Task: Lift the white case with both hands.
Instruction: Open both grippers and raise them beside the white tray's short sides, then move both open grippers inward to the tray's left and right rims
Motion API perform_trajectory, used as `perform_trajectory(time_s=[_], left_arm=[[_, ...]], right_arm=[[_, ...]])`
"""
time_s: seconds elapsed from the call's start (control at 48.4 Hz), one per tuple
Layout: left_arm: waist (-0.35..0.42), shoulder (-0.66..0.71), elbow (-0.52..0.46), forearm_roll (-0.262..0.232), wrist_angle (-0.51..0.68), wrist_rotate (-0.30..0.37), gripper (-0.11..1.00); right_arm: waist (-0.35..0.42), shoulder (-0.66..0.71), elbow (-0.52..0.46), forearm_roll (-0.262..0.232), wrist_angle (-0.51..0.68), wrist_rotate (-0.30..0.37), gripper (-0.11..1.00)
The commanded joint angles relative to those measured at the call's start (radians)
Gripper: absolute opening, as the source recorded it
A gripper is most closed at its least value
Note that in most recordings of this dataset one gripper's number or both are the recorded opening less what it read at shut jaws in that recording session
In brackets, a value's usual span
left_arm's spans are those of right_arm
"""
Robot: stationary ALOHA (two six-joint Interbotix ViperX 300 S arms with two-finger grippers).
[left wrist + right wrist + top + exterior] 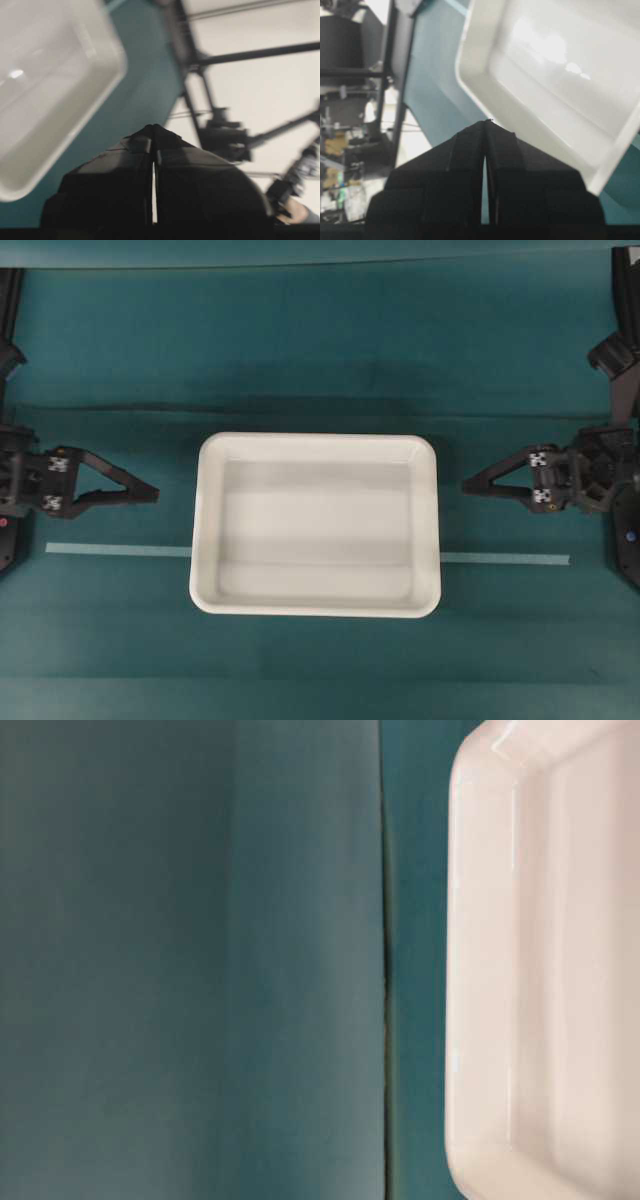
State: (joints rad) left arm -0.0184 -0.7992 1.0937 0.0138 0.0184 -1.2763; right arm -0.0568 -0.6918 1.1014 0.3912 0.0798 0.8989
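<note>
The white case (pixel 316 525) lies flat on the teal cloth in the middle of the overhead view, empty, with rounded corners and a raised rim. My left gripper (pixel 155 494) is shut, its tips together and pointing at the case's left rim, a short gap away. My right gripper (pixel 465 483) is also shut, pointing at the right rim, likewise apart from it. The left wrist view shows the case (pixel 45 85) at upper left beyond the closed left gripper (pixel 153 127). The right wrist view shows the case (pixel 555 75) just past the closed right gripper (pixel 485 123). Neither holds anything.
A pale strip of tape (pixel 118 550) runs across the cloth on both sides of the case. The table-level view shows the case's rim (pixel 480 970) at the right and a fold in the teal cloth (pixel 385 970). Black frame bars (pixel 250 52) stand beyond the table.
</note>
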Motion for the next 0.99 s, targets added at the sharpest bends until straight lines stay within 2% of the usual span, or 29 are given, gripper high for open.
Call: perform_trajectory(time_s=[0.0,0.124,0.186,0.227,0.31,0.413,0.517,0.579,0.641,0.703,0.827,0.972], left_arm=[[0.003,0.043,-0.006,0.003,0.002,-0.002,-0.03],[0.002,0.058,-0.008,0.005,0.002,-0.002,-0.03],[0.002,0.064,-0.008,0.005,-0.002,-0.002,-0.01],[0.002,0.066,-0.008,0.005,-0.002,-0.002,0.01],[0.002,0.066,-0.005,0.005,0.005,-0.002,0.08],[0.003,0.066,-0.003,0.005,0.014,-0.003,0.29],[0.003,0.069,-0.003,0.005,0.018,-0.003,0.60],[0.002,0.075,-0.005,0.005,0.018,-0.005,0.78],[0.002,0.081,-0.003,0.005,0.017,-0.005,0.91],[0.002,0.097,0.005,0.005,0.011,-0.003,0.99],[-0.002,0.138,0.055,0.009,-0.028,-0.002,0.94],[0.021,0.206,0.129,0.009,-0.198,-0.002,0.94]], right_arm=[[-0.002,0.037,-0.014,0.000,0.000,0.002,0.00],[-0.002,0.048,-0.005,0.000,-0.003,0.005,0.01],[-0.002,0.051,0.000,0.000,-0.008,0.008,0.05],[-0.002,0.054,0.003,0.000,-0.009,0.008,0.09],[-0.002,0.060,0.006,0.000,-0.009,0.008,0.27],[-0.002,0.069,0.006,0.000,0.002,0.008,0.55],[-0.003,0.081,0.006,0.002,-0.005,0.006,0.80],[-0.003,0.086,0.006,0.003,0.002,0.009,0.91],[-0.002,0.091,0.014,0.011,0.002,0.012,0.94],[0.009,0.101,0.029,0.020,-0.009,0.032,0.93],[0.032,0.137,0.064,0.018,-0.058,0.057,0.93],[0.066,0.204,0.098,0.018,-0.179,0.063,0.93]])
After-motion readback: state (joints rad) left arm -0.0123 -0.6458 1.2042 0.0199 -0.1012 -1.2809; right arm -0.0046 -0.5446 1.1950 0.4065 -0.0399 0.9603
